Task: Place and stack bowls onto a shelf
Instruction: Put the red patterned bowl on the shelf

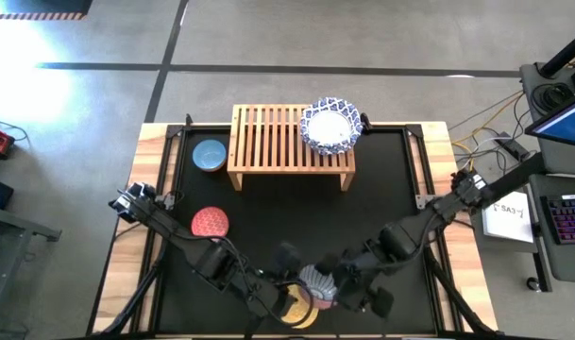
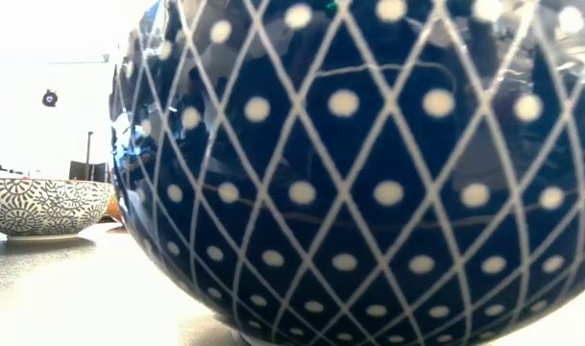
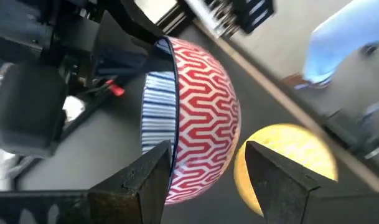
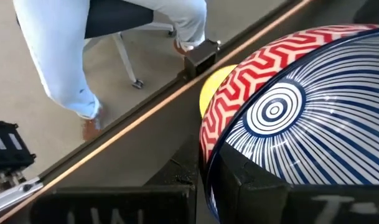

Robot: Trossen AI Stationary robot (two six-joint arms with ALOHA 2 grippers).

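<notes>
A bowl, red zigzag outside and blue-striped inside (image 1: 315, 281), is up on its side near the table's front edge, and my right gripper (image 1: 342, 288) is shut on it. My left gripper (image 1: 289, 283) is open, its fingers on either side of the bowl's underside (image 3: 201, 124). A yellow bowl (image 1: 301, 310) sits on the table just below. On its slats the wooden shelf (image 1: 268, 142) carries a white bowl with a blue scalloped rim (image 1: 329, 127) at its right end. A blue bowl (image 1: 210, 154) and a red bowl (image 1: 210, 222) rest on the mat at the left. My right gripper (image 4: 208, 180) pinches the zigzag bowl's rim (image 4: 209, 155), one finger (image 4: 251, 180) inside the bowl and the other outside. The bowl is lifted clear of the table and tipped on its side. My left gripper (image 3: 205, 149): whether its fingers touch the bowl, I cannot tell.
A dark blue bowl with white lattice and dots (image 2: 369, 173) fills the low view; a grey-patterned bowl (image 2: 42, 207) sits to its left. Beyond the front edge are a person's legs (image 4: 58, 56) and a chair. The mat between shelf and arms is bare.
</notes>
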